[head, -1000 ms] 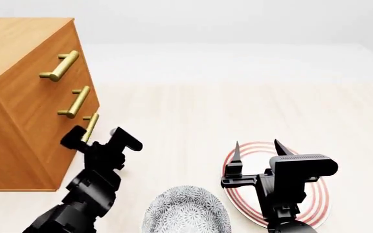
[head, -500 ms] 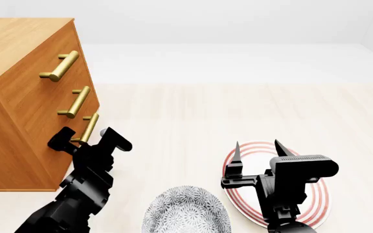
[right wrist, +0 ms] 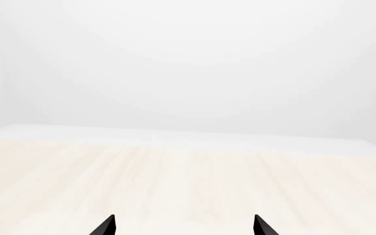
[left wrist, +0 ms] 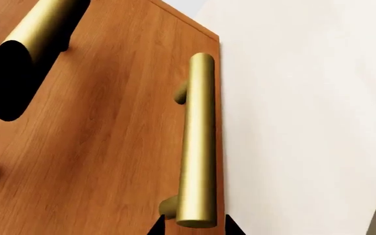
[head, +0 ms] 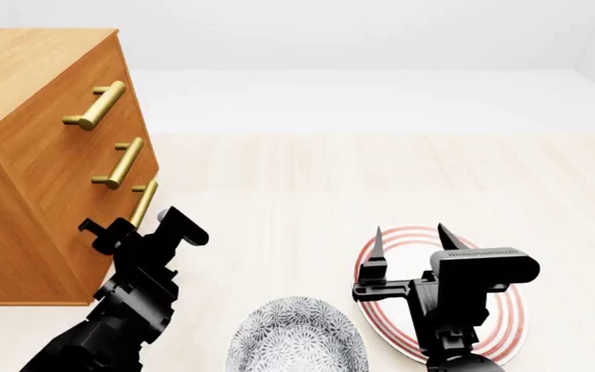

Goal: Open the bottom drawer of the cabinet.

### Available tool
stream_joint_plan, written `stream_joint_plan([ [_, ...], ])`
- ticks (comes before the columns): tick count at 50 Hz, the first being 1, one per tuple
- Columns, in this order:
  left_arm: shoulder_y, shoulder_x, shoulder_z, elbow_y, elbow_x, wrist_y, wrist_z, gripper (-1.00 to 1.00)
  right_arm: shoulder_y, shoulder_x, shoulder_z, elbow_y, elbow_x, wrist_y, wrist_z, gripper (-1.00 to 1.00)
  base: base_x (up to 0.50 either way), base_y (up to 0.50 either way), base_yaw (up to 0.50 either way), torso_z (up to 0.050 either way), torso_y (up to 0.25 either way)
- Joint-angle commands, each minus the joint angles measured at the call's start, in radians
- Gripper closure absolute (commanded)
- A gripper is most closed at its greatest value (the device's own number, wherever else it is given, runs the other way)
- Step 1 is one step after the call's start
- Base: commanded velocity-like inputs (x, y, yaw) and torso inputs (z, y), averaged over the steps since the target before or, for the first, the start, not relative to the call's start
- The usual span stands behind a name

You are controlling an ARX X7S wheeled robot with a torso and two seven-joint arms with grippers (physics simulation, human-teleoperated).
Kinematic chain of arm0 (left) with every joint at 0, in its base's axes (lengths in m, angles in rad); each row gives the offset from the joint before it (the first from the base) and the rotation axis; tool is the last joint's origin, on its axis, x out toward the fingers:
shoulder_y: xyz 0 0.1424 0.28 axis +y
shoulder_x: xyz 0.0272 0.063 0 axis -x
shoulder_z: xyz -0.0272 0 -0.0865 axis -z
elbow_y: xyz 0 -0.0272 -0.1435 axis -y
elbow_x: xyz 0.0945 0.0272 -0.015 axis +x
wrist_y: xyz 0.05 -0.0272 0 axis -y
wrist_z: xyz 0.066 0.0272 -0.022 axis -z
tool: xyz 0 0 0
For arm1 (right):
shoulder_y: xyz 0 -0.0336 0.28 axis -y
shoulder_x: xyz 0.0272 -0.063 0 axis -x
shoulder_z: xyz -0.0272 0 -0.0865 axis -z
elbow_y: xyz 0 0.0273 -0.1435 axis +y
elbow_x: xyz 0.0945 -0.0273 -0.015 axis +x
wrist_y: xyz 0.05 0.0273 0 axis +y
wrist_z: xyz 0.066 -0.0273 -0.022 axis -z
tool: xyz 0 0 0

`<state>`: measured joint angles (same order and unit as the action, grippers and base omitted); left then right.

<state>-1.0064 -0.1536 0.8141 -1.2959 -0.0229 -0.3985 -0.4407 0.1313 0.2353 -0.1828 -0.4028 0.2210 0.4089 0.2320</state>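
Pale wood-grain floor (head: 380, 178) under a white backdrop; cabinet (head: 29, 155) at head view left, bottom drawer (head: 122, 232) shut flush, lowest of three

Left gripper (left wrist: 195, 230): since half a second ago, shifted slightly rightward at the bottom drawer's handle (left wrist: 198, 142); fingertips apart, straddling the near end of the brass bar, not clamped

Right gripper (head: 411, 240): unchanged, fingers spread, hovering over red-ringed plate (head: 504, 325)

Patterned bowl (head: 297, 341): unmoved, beside the plate

No legible writing or labels
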Motion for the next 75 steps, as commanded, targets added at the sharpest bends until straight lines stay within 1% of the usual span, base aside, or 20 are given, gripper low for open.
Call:
stream_joint_plan([
  [1,-0.002,-0.004,0.033,-0.013,0.035,0.003,-0.006,1.00,0.005,0.003,-0.008,0.001,0.002,0.000,0.005,-1.00,0.00,0.00,0.00,0.000,0.000],
  [10,-0.021,0.023,0.057,-0.013,0.035,0.019,-0.013,1.00,0.004,0.006,-0.009,0.007,0.007,-0.007,0.006,-1.00,0.00,0.00,0.00,-0.002,0.000],
  [16,-0.029,0.050,0.067,-0.012,0.033,-0.001,-0.008,1.00,0.002,0.007,-0.011,0.007,0.010,-0.009,0.008,-1.00,0.00,0.00,0.00,0.000,0.000],
  [21,-0.035,0.073,0.070,-0.011,0.028,-0.024,0.021,1.00,-0.001,0.010,-0.010,0.006,0.013,-0.011,0.010,-1.00,0.00,0.00,0.00,0.000,0.000],
  [25,-0.036,0.084,0.072,-0.005,0.028,-0.033,0.019,1.00,-0.002,0.011,-0.010,0.009,0.015,-0.016,0.011,-1.00,0.00,0.00,0.00,0.000,0.000],
  [26,-0.037,0.088,0.068,-0.001,0.028,-0.048,0.001,1.00,-0.001,0.011,-0.011,0.011,0.015,-0.017,0.011,-1.00,0.00,0.00,0.00,0.000,0.000],
  [30,0.002,0.052,0.080,0.182,0.034,-0.178,0.013,1.00,-0.002,0.012,-0.010,0.013,0.018,-0.020,0.012,-1.00,0.00,0.00,0.00,0.000,0.000],
  [32,0.011,0.041,0.080,0.218,0.033,-0.200,0.013,1.00,-0.002,0.012,-0.011,0.013,0.019,-0.020,0.013,-1.00,0.00,0.00,0.00,0.000,0.000],
  [34,0.033,0.031,0.091,0.312,0.039,-0.272,0.015,1.00,-0.004,0.015,-0.010,0.005,0.020,-0.019,0.015,-1.00,0.00,0.00,0.00,0.000,0.000],
  [36,0.045,0.025,0.092,0.361,0.039,-0.305,0.017,1.00,-0.004,0.016,-0.009,0.005,0.021,-0.019,0.016,-1.00,0.00,0.00,0.00,0.000,0.000],
  [42,0.056,0.030,0.093,0.419,0.035,-0.358,0.018,1.00,-0.006,0.019,-0.008,0.002,0.025,-0.021,0.018,-1.00,0.00,0.00,0.00,0.000,0.000],
  [51,0.084,0.015,0.096,0.573,0.034,-0.473,0.009,1.00,-0.005,0.022,-0.006,0.009,0.034,-0.030,0.019,-1.00,0.00,0.00,0.00,0.000,0.001],
  [57,0.088,0.027,0.105,0.617,0.031,-0.506,0.017,1.00,-0.006,0.023,-0.009,0.013,0.036,-0.035,0.019,-1.00,-0.01,0.00,0.00,0.000,0.003],
  [64,0.080,0.073,0.126,0.585,0.031,-0.501,0.024,1.00,-0.008,0.028,-0.008,0.003,0.042,-0.030,0.023,-1.00,-0.01,0.00,0.00,0.000,0.005],
  [75,0.091,0.072,0.145,0.616,0.030,-0.513,0.029,1.00,-0.010,0.031,-0.009,0.006,0.048,-0.037,0.026,-1.00,-0.02,0.00,0.00,0.003,0.011],
])
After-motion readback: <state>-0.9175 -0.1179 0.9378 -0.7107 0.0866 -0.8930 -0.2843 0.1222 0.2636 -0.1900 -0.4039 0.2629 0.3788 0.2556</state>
